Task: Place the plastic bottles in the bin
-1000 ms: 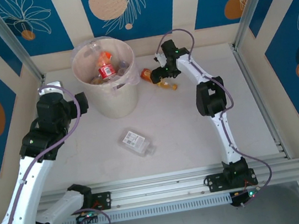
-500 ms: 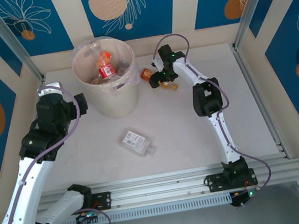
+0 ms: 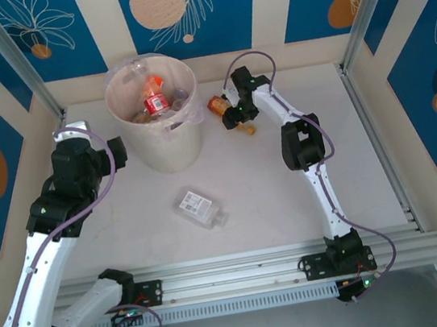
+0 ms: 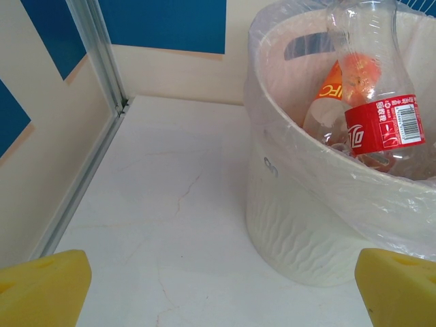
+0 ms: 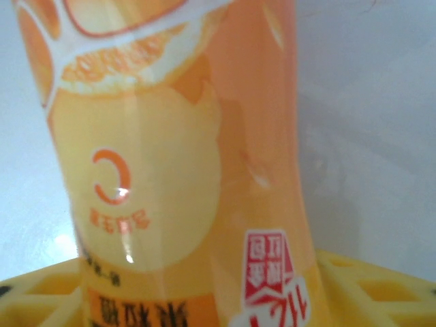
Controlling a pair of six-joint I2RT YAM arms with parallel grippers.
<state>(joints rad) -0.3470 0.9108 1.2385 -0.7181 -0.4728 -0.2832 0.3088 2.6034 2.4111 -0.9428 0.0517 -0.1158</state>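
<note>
Pale cream table (image 3: 289,202) with a few hairline cracks, boxed in by blue-and-cream leaf-print walls (image 3: 181,14). Aluminium posts (image 3: 12,58) stand at the far corners and a rail (image 3: 242,270) runs along the near edge.

Bin (image 3: 169,150) stands near the far edge, left of centre, with a clear liner bag folded over its rim. Several bottles are inside, including a red-label bottle (image 4: 381,126) standing tall with its neck above the rim.

Right gripper (image 3: 230,111) is just right of the bin, jaws clamped on an orange bottle (image 3: 218,104). Its wrist view has yellow pads (image 5: 368,286) against both sides of the label. The orange bottle's neck end shows just beside that gripper, on its near side. Clear bottle (image 3: 199,208) with a white label lies flat around the table's middle, well apart from both arms.

Left gripper (image 4: 221,289) hangs high on the bin's left side, jaws wide apart, nothing between them.

Risks, as judged:
- **Grip:** it sits on slick label film over thin empty plastic, so the bottle may squash, swivel or squirt out on the lift.
- **Drop:** the bin is crowded and the tall bottle pokes up, so a low or off-centre release may bounce the orange one off the rim or snag the liner.

One bottle is left on the table after this one.
</note>
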